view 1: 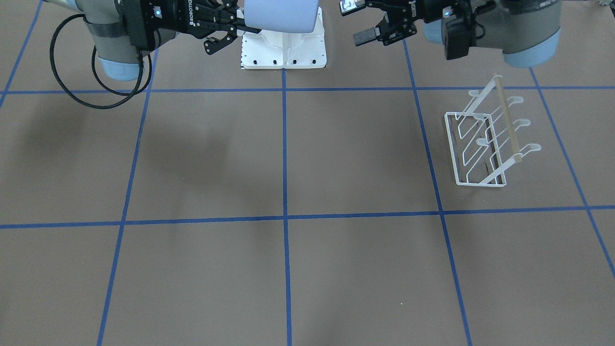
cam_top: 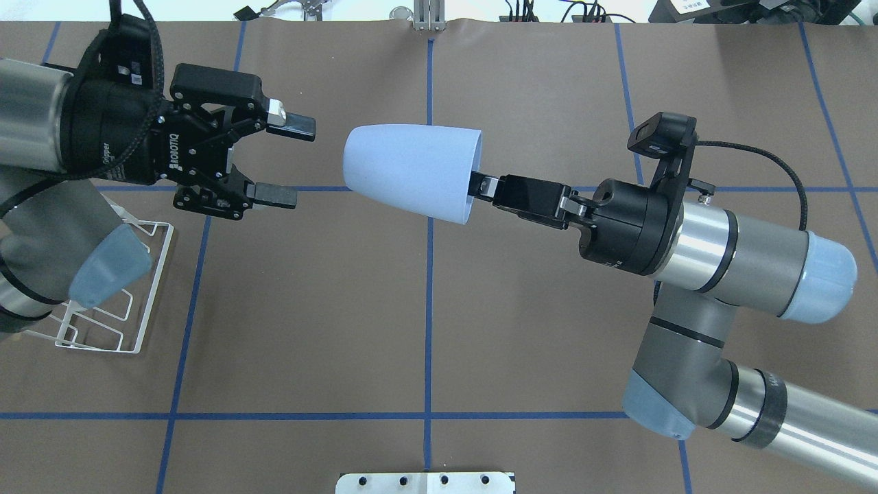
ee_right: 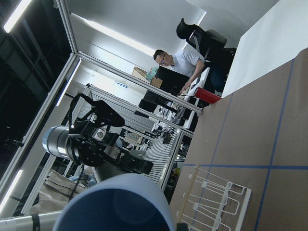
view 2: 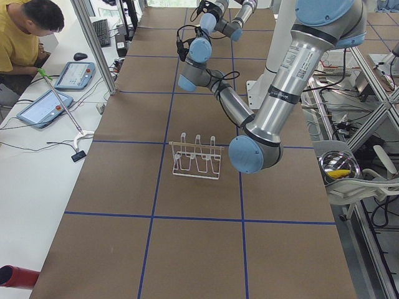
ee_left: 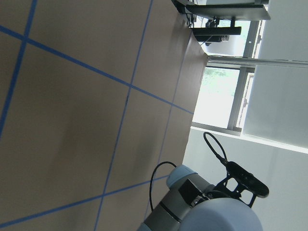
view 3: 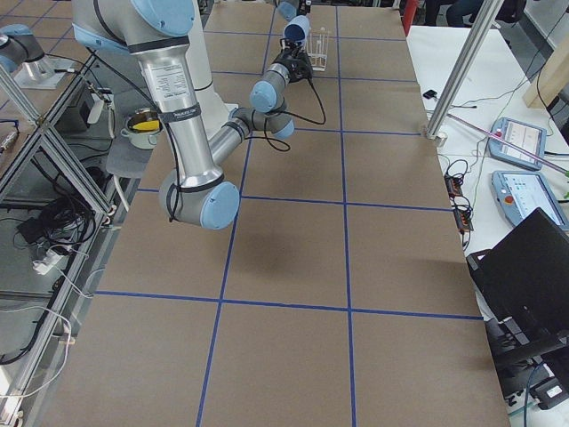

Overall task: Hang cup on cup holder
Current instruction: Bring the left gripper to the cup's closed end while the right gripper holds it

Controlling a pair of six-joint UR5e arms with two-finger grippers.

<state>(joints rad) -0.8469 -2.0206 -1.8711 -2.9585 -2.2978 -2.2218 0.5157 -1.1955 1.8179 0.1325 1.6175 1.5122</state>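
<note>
The pale blue cup point(cam_top: 410, 171) is held sideways in the air over the table's middle, its base toward my left gripper. My right gripper point(cam_top: 478, 184) is shut on the cup's rim wall, one finger inside the cup. The cup also shows in the front view point(view 1: 281, 14). My left gripper point(cam_top: 295, 161) is open and empty, a short gap from the cup's base. The white wire cup holder point(view 1: 487, 137) with its wooden rod stands on the table under my left arm, which partly hides it in the overhead view point(cam_top: 116, 295). The right wrist view shows the cup point(ee_right: 115, 204) and the holder point(ee_right: 216, 197).
The white robot base plate point(view 1: 283, 53) sits at the table's robot-side edge. Blue tape lines point(view 1: 284, 216) grid the brown table. An operator point(view 2: 25, 37) sits beside tablets point(view 2: 47, 106) past the table's far side.
</note>
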